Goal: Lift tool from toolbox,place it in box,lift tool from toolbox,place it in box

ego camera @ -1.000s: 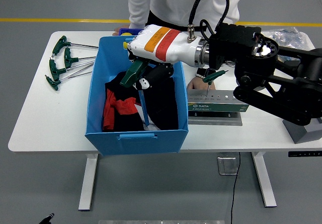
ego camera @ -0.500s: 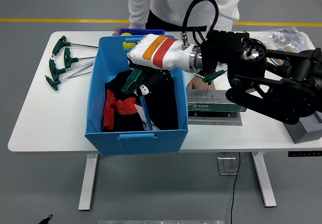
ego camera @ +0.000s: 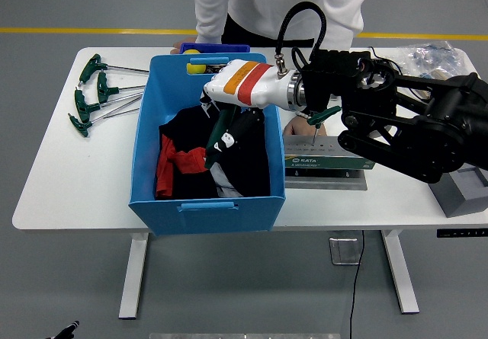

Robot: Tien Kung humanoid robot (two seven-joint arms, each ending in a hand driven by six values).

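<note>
My right hand [ego camera: 226, 132], under a white cover with orange and red stripes, reaches from the right over the blue box [ego camera: 206, 206]. Its dark fingers are opening to let go of a green T-handle tool [ego camera: 218, 139], which tilts down into the box just above the black and red cloth [ego camera: 179, 164]. Right of the box stands the grey toolbox rack [ego camera: 328, 161], with one more green T-handle tool [ego camera: 322, 116] upright in it. A person's hand [ego camera: 296, 126] rests by the rack's far left end. My left arm is out of view but for the tip of its hand at the bottom left edge.
Several green T-handle tools [ego camera: 95, 95] lie on the table's far left. A yellow ball [ego camera: 197, 65] and a blue part sit behind the box. A plastic bag [ego camera: 436, 55] lies at the far right, and a grey block [ego camera: 460, 192] near the right edge.
My right hand has drawn slightly right and lowered the tool; its green handle now points steeply down into the box, and the blue shaft seen earlier no longer shows.
</note>
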